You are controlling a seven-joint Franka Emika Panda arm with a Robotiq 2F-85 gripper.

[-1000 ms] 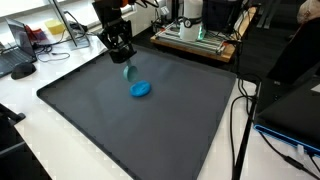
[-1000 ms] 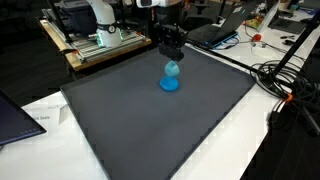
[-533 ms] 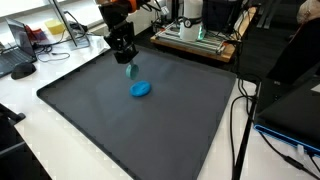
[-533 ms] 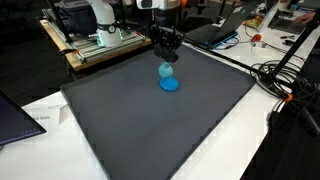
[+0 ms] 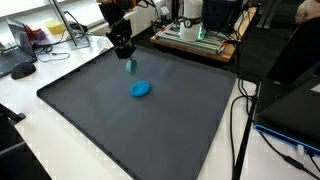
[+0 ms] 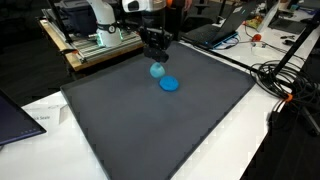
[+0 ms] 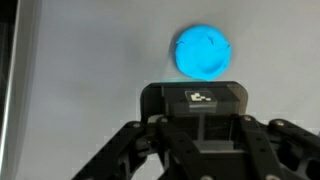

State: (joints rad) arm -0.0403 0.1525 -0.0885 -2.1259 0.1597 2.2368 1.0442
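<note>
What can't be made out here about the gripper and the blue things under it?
- Jaws' grip on the pale blue piece: too small in both exterior views; the gripper covers its top.
- Wrist view: rear of the gripper cut off by the bottom edge.
- Blue round shape, wrist view: clear enough; it is the blue disc on the mat, not the held piece.

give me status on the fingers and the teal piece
Fingers shut on teal piece, held off the dark mat. Blue disc lies on mat just below, apart from it. Nothing else close.
</note>
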